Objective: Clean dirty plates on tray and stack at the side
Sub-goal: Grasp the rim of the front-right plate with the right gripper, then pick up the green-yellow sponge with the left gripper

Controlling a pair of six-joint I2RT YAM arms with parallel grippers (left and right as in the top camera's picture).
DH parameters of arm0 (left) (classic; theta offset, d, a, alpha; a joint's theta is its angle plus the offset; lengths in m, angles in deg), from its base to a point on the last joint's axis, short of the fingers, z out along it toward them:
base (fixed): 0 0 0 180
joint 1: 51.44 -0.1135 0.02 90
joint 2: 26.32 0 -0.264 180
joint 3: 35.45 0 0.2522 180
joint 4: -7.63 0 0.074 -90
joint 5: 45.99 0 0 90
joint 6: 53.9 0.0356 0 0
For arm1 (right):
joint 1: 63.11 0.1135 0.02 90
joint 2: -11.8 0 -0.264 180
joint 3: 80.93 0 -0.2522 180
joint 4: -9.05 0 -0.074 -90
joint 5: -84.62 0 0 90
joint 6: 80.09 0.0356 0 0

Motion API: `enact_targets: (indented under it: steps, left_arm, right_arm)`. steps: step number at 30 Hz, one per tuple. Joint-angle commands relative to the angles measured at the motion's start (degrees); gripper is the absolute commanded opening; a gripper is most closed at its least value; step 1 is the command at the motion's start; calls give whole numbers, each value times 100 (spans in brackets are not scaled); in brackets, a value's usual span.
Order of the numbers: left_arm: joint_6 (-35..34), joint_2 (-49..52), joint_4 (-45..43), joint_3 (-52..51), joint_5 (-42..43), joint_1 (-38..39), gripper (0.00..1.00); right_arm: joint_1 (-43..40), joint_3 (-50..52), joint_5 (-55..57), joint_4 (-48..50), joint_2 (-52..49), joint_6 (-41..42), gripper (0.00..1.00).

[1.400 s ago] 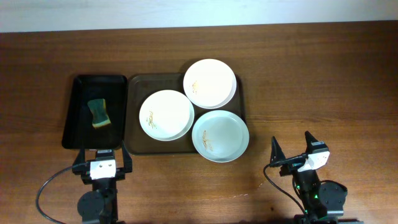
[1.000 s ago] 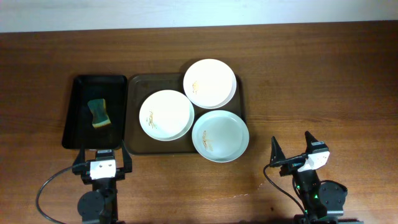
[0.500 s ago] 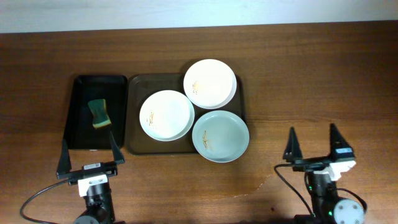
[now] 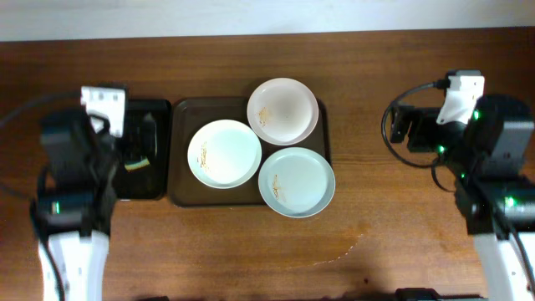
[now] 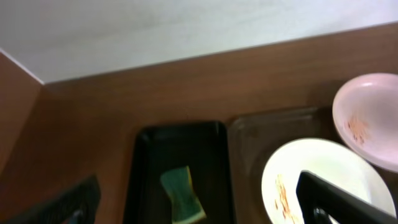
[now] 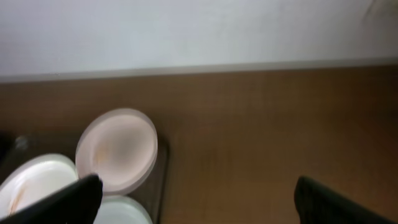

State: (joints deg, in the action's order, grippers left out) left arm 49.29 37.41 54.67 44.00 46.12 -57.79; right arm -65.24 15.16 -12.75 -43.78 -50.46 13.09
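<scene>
Plates, three in all, lie face up on the dark brown tray in the middle of the table, exactly where they lay a moment ago. What has changed is your arms, which have lifted off their rest at the near edge and swung out over the work. Starting from the left, your left gripper now hangs above the narrow black tray, fingers spread wide and empty. The green sponge sits below and between them, so fetching it looks like the step in hand, and no plate looks wiped yet. Next comes the brown tray, its long axis running left to right. It carries the left white plate, the far white plate and the blue-green plate, which overhangs the near right rim. Being round, they have no long axis, and orange-brown smears mark them. Your right gripper, also wide and empty, hovers over the table to the tray's right.
</scene>
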Motion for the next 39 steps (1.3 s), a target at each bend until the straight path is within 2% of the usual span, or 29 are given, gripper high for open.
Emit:
enact_targets:
  steps: [1,3,5,6,9,10,11,12,13,14,16,18,19,20,21,25,31,32,33,34,35,39]
  left_arm:
    - [59,1633,1714,1969,984,-22,99]
    - [59,2776,2909,3136,1661,-20,99]
    - [59,3353,2981,3357,2135,-20,99]
    - [44,3556,2983,3357,2144,-20,99]
    - [-90,3812,3141,3357,2302,-20,99]
    - [-92,3851,3016,3357,2009,-20,99]
    - [-433,3851,2977,3357,1327,-33,99]
    - [-1252,3849,2983,3386,503,-79,99]
    - [-1762,3849,2977,3386,131,-203,99]
    - [-1814,3849,2962,3386,114,-334,99]
    - [-1810,3849,2964,3383,107,-621,99]
    - [-1810,3849,2953,3383,103,-625,99]
    - [-1810,3849,2953,3383,101,-625,99]
    - [-1810,3849,2933,3383,101,-625,99]
    - [-1810,3849,2935,3383,101,-625,99]
    - [-1810,3849,2933,3383,101,-625,99]
    - [-1810,4116,2938,3368,-107,-625,99]
    - [-1810,4221,2940,3366,-107,-625,99]
    - [-1810,4336,2940,3366,-105,-625,99]
    - [-1810,4518,2940,3366,-105,-625,99]
    - [-1812,4623,2940,3362,-107,-625,99]
    - [-2006,5578,2900,3357,-107,-625,93]
  right_arm:
    - [24,-1110,-326,-1023,-925,2,98]
    - [24,-1591,-704,-1401,-1434,4,98]
    - [24,-1591,-1163,-1073,-1681,98,98]
    - [48,-1591,-1967,-660,-1873,181,99]
    - [737,-1591,-2074,-20,-2586,922,97]
    - [1292,-1598,-1856,212,-3042,1261,96]
    - [1665,-1622,-1602,334,-3355,1530,95]
    - [2083,-1698,-1394,442,-3735,1740,93]
    - [2424,-1845,-1196,437,-4065,1840,91]
    - [2747,-2057,-977,380,-4446,1891,90]
    - [3370,-2391,-122,179,-5222,2190,79]
    - [3571,-2391,275,190,-5455,2264,70]
    - [3711,-2389,341,247,-5661,2264,60]
    - [3818,-2389,385,243,-5908,2350,39]
    - [3834,-2389,385,197,-5995,2448,34]
    - [3860,-2361,726,-85,-6170,2894,33]
    - [3965,-2361,575,446,-6526,3187,31]
    - [4009,-2361,616,535,-6592,3211,28]
    - [4044,-2361,647,560,-6649,3399,20]
    - [4041,-2361,656,573,-6682,3486,8]
    - [4041,-2361,658,573,-6682,3486,4]
    - [4041,-2361,656,597,-6682,3482,4]
